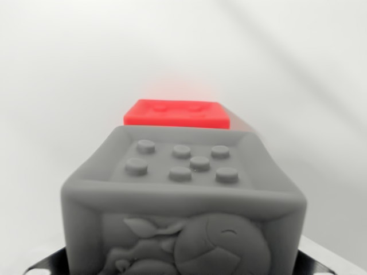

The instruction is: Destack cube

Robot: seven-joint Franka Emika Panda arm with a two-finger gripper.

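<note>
Pincer (182, 269): only dark finger parts visible, at the 7 o'clock and 5 o'clock corners of the wrist view, flanking the grey cube; fingertips hidden behind it. State of the pincer (released, clenched, or grasping): cannot be told from this view.

Grey cube (183, 200): fills the lower half of the view, centred, very close to the camera. Top face recessed inside a raised rim, bearing seven round studs in two staggered rows. Front face, toward 6 o'clock, bearing a relief figure: a round shape with a curved line at its upper part, leaf-like forms at 9 o'clock of it. Lower part of the front face cut off by the frame edge. Edges rounded, surface matte.

Red cube (176, 113): at 12 o'clock of the grey cube, just beyond its far rim. Only the top face and a thin strip of the near side visible; remainder hidden behind the grey cube. Faint raised marks on the top face, blurred. Contact between the two cubes: cannot be told; whether one rests on the other: cannot be told.

Table (51, 86): plain white, featureless, visible above and to either side of the cubes; a faint red glow on it above the red cube.
</note>
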